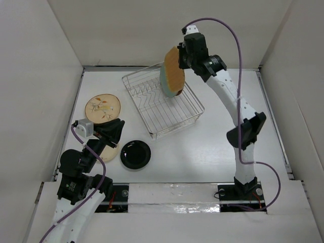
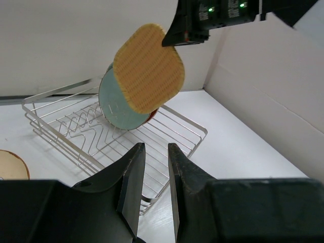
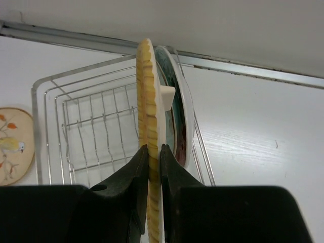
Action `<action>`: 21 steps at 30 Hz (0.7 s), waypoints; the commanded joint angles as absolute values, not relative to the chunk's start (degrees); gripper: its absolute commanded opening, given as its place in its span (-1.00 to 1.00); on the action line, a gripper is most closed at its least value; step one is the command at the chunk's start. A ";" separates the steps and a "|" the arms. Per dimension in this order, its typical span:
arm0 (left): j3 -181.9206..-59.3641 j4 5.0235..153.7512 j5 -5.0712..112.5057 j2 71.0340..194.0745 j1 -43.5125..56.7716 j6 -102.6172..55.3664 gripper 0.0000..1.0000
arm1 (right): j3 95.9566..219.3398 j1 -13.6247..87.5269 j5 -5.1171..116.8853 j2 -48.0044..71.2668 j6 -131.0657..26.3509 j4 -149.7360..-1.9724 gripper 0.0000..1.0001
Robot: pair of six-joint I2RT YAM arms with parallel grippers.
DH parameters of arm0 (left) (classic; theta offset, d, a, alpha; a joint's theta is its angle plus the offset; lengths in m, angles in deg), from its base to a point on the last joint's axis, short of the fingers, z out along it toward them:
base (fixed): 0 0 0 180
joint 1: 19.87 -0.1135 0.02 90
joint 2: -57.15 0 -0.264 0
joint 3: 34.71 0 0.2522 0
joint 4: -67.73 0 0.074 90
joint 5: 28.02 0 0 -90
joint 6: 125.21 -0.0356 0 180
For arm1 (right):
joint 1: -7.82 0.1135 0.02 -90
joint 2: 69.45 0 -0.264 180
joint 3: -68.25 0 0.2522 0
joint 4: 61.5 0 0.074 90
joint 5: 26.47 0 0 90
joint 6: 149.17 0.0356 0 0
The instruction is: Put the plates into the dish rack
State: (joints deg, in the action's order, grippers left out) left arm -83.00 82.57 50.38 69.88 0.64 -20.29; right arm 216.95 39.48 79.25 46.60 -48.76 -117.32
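The right arm reaches far forward and high, the right tool (image 3: pixel 151 152) clamped on the rim of the bamboo plate (image 1: pixel 173 71). The plate hangs on edge over the far right end of the dish rack (image 1: pixel 172 114), just beside a green plate (image 2: pixel 119 104) standing there. There is open room over the rack's left rows. The left arm is folded low by the left wall. The left tool (image 2: pixel 154 149), jaws slightly apart and holding nothing, hovers over a cream plate (image 1: pixel 110 152) beside a black plate (image 1: pixel 135 154). A floral plate (image 1: pixel 103 109) lies on the surface (image 1: pixel 212 152).
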 commanded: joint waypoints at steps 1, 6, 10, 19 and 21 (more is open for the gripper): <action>-83.28 79.56 50.20 70.16 0.87 -20.44 -0.56 | 227.90 38.67 80.66 50.58 -51.35 -120.08 -1.00; -83.36 79.65 50.29 70.86 0.87 -20.53 -0.56 | 225.99 37.53 78.20 52.54 -51.17 -117.46 -1.00; -83.28 79.56 50.20 71.30 0.87 -20.53 -0.56 | 223.00 37.53 78.99 52.63 -51.87 -115.61 -1.00; -83.28 79.65 50.38 71.56 0.87 -20.53 -0.56 | 224.04 39.81 80.75 58.69 -53.19 -113.93 -1.00; -83.28 79.65 50.38 71.65 0.87 -20.61 -0.56 | 224.48 40.51 81.19 59.48 -53.72 -112.80 -1.00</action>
State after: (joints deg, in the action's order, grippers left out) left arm -83.00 82.57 50.41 70.95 0.66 -20.29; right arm 222.57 39.05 79.10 58.34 -51.71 -118.96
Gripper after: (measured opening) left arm 0.218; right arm 0.168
